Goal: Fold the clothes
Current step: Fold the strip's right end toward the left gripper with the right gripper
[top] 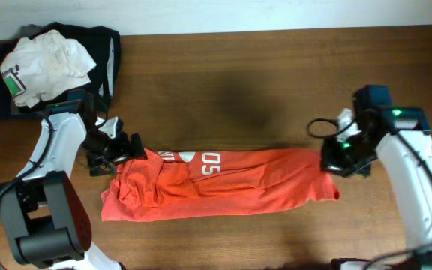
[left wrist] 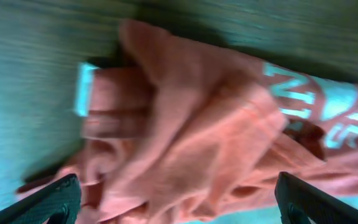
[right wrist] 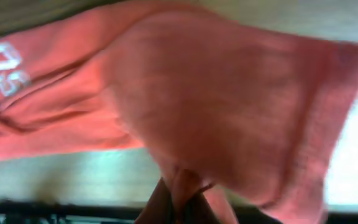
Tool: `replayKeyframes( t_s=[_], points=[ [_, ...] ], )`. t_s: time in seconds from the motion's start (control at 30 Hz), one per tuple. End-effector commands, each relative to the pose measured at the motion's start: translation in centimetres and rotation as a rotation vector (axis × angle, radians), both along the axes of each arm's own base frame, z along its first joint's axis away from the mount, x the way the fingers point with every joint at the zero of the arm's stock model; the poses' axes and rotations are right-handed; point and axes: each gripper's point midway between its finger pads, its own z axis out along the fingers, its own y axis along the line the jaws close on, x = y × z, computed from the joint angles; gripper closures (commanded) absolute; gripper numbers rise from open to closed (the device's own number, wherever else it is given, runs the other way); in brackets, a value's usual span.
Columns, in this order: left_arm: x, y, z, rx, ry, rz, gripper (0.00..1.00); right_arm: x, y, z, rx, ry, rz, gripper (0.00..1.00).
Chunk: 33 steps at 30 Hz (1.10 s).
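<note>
Orange shirt (top: 223, 184) lies across the lower centre of the overhead frame as a long narrow band, so the lengthwise folding looks done. Its left end is bunched and wrinkled, and the band has not yet been folded end to end into a compact packet.

The left end effector (top: 120, 148) sits at the band's upper-left corner. In the left wrist view its fingers stand wide apart over the rumpled cloth, holding nothing. The right end effector (top: 341, 159) is at the band's right end, and in the right wrist view it appears clamped on a pinch of the hem.

No basket or bin is in view. A white garment (top: 47, 64) lies crumpled on a dark garment (top: 105, 43) at the upper left of the worktop (top: 238, 75), both unfolded.
</note>
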Motion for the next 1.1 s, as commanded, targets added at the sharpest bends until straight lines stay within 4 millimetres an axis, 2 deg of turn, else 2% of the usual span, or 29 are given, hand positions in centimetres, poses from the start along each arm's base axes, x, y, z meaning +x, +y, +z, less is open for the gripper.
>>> replayKeyframes(
  t_s=[0.0,0.13,0.17,0.2,0.23,0.27,0.33,0.37,0.4,0.43,0.47,0.5,0.6,0.67,0.73,0.8,0.83,0.87,0.93,1.07],
  points=[
    [-0.1,1.5,0.3,0.091,0.006,0.046,0.01,0.1,5.0,1.0,0.043,-0.056,0.109,0.96],
    [-0.4,1.5,0.3,0.090,0.017,0.045,0.01,-0.4,11.8,-0.9,0.064,-0.061,0.214,0.96],
    [-0.4,1.7,0.3,0.104,0.018,0.044,0.01,-0.5,14.6,-1.3,0.080,-0.093,0.279,0.96],
    [-0.5,1.9,0.2,0.115,0.020,0.043,0.01,-0.6,15.8,-1.5,0.085,-0.105,0.304,0.96],
    [-0.5,2.0,0.2,0.120,0.022,0.042,0.01,-1.0,17.7,-2.3,0.082,-0.100,0.325,0.96],
    [-0.5,2.0,0.2,0.123,0.023,0.041,0.01,-1.3,18.7,-3.1,0.074,-0.088,0.327,0.96],
    [-0.5,2.0,0.2,0.122,0.022,0.041,0.01,-2.0,20.9,-4.8,0.069,-0.060,0.365,0.91],
    [-0.5,2.0,0.2,0.122,0.022,0.041,0.01,-2.6,22.1,-6.0,0.062,-0.035,0.384,0.71],
    [-0.5,2.0,0.2,0.122,0.022,0.041,0.01,-3.4,23.3,-7.3,0.055,-0.013,0.418,0.16],
    [-0.5,2.0,0.2,0.123,0.022,0.041,0.01,-3.9,23.6,-8.0,0.043,0.006,0.437,0.01],
    [-0.5,2.0,0.2,0.122,0.022,0.041,0.01,-4.1,23.2,-7.8,0.030,0.018,0.435,0.01],
    [-0.5,2.0,0.2,0.122,0.022,0.041,0.01,-3.9,22.3,-6.8,0.009,0.019,0.433,0.02],
    [-0.6,2.0,0.2,0.123,0.023,0.041,0.01,-1.3,16.4,-2.6,-0.181,0.011,0.333,0.01],
    [-0.6,2.0,0.2,0.122,0.026,0.041,0.01,-0.5,14.4,-2.2,-0.198,0.028,0.317,0.01],
    [-0.6,2.0,0.2,0.121,0.025,0.041,0.01,-0.4,15.2,-3.7,-0.134,0.033,0.367,0.01],
    [-0.8,2.0,0.3,0.121,0.032,0.040,0.01,-0.4,17.0,-6.0,-0.058,0.002,0.389,0.01],
    [-0.8,2.0,0.3,0.121,0.035,0.040,0.01,-0.6,17.1,-7.0,-0.046,0.002,0.390,0.00],
    [-1.0,1.9,0.3,0.120,0.040,0.040,0.01,-1.1,17.4,-8.5,-0.015,0.010,0.390,0.08],
    [-1.0,1.9,0.3,0.120,0.040,0.040,0.01,-1.7,18.0,-9.7,0.038,0.015,0.396,0.20],
    [-1.0,1.9,0.3,0.120,0.041,0.039,0.01,-1.8,18.5,-10.8,0.075,0.008,0.381,0.36]
  ],
)
